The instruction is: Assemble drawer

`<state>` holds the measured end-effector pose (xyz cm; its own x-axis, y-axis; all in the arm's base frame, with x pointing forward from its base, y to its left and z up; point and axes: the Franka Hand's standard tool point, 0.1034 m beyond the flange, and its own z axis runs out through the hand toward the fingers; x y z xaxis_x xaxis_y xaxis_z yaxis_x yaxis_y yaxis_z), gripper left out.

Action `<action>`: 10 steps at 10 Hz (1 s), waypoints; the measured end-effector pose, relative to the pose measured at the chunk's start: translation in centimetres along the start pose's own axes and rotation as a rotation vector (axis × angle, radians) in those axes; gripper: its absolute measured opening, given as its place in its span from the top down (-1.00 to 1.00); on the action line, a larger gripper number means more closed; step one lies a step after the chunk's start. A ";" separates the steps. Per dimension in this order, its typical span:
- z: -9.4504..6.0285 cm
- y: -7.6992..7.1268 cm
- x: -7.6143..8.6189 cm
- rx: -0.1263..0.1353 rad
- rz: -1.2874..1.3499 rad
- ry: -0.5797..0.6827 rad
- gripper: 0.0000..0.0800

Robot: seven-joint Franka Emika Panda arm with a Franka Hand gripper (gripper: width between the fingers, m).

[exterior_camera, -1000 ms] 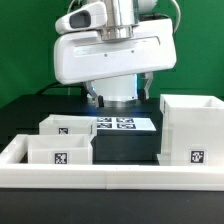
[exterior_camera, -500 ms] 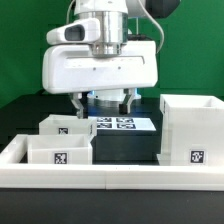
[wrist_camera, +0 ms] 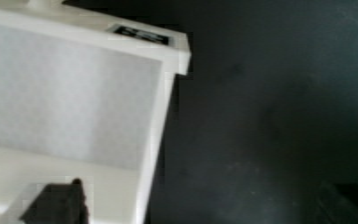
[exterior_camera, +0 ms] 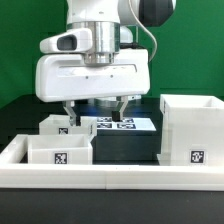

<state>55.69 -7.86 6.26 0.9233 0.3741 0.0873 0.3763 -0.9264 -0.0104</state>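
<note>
End effector [exterior_camera: 95, 117] status: the two dark fingers [exterior_camera: 68, 112] stand well apart and hold nothing. They hang below a broad, smooth white housing with rounded corners. The arm [exterior_camera: 98, 25] carries this housing down and to the exterior view's left, wrist vertical.

Finger positions:
- The finger on the exterior view's left hangs just above the rear tray [exterior_camera: 60, 124]. Contact cannot be confirmed.
- The other finger hangs over the dark worktop near the marker board [exterior_camera: 124, 124], a thin flat white sheet of printed squares.

In the wrist view, one fingertip [wrist_camera: 55, 200] shows against the tray's pale matte interior. The tray's thick wall runs between that fingertip and the dark worktop [exterior_camera: 128, 148].

Drawer parts, all white matte plastic with square edges:
- Rear tray: small open-top box on the exterior view's left, with a black-and-white tag on its front face.
- Front tray [exterior_camera: 58, 150]: same shape, just in front of the rear tray, also tagged on its front face.
- Drawer shell [exterior_camera: 192, 125]: large cube-like box on the exterior view's right, well apart from both trays, with its tag low on the front face.

A long, low white rail [exterior_camera: 120, 176] runs across the front of the black worktop. The trays and the shell stand behind it.
</note>
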 end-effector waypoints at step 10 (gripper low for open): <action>5.5 0.2 -2.3 -0.021 0.012 -0.020 -0.62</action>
<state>54.09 -8.67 0.59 0.9291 0.3637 0.0678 0.3639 -0.9314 0.0092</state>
